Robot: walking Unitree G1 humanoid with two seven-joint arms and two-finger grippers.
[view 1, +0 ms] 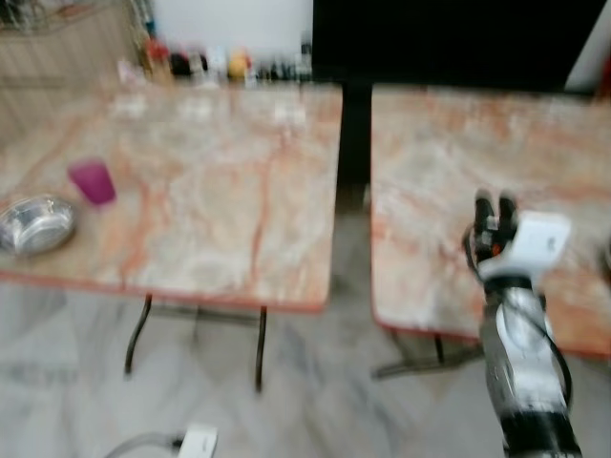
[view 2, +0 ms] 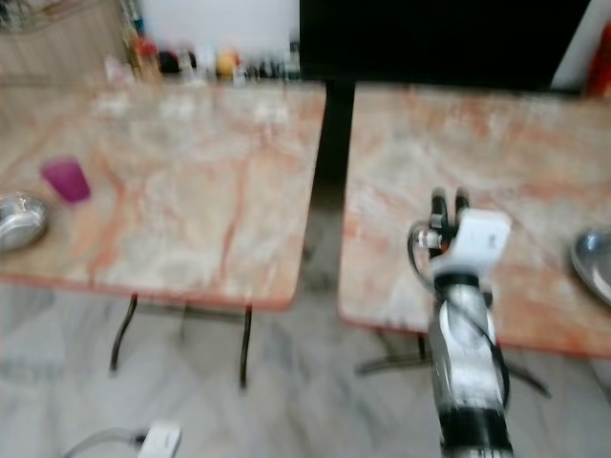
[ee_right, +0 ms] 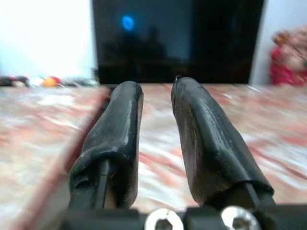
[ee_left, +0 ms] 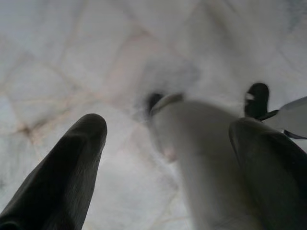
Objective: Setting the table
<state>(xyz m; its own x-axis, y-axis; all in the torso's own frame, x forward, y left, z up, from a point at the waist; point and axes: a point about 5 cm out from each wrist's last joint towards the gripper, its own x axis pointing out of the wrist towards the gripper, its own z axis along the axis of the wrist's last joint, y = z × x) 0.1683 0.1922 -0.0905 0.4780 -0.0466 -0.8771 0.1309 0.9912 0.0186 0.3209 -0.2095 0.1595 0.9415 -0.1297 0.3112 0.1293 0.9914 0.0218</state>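
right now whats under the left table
Under the left table: thin dark legs and marble floor. The tabletop hides the floor further back.

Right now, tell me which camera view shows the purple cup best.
The left eye view: the purple cup stands whole on the left table, just beyond the steel bowl. The right eye view shows it nearer the frame's edge, with the bowl cut off. The wrist views look at floor and the right table.
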